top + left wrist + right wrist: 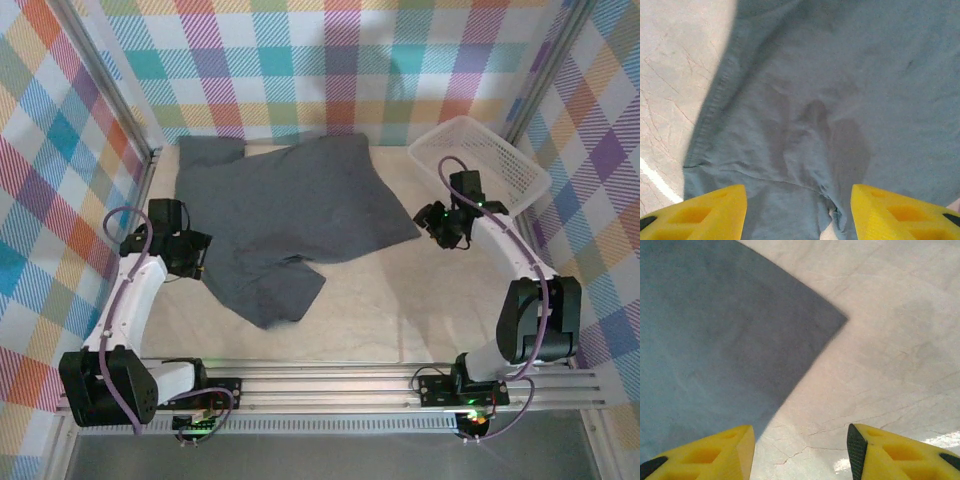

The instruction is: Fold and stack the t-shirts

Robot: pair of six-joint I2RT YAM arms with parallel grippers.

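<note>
— What's closest in?

— The left gripper [799, 212], its yellow jaws set wide apart, gripping nothing. Grey cloth lies beneath and between them; I can't tell whether the tips touch it.

— That's the t-shirt [840, 75]?

— Yes, one dark grey t-shirt [290, 205], lying open and rumpled over the left and middle of the table [400, 300]. One sleeve reaches the far left corner, and a folded-over part points toward the near edge. A stitched hem shows on the left of the left wrist view, with bare table [670, 75] beside it.

— Where is that gripper seen from above?

— The left gripper [195, 252] sits at the shirt's left edge, near the table's left side.

— And the other arm?

— The right gripper [800, 452] also has its jaws spread and nothing between them. It hangs over bare table [900, 315], just beside a flat, pointed corner of the t-shirt [705, 330]. From above, the right gripper [447, 230] is just right of that corner.

— Anything else?

— A white basket [480, 160] at the far right corner, apart from the shirt.
</note>
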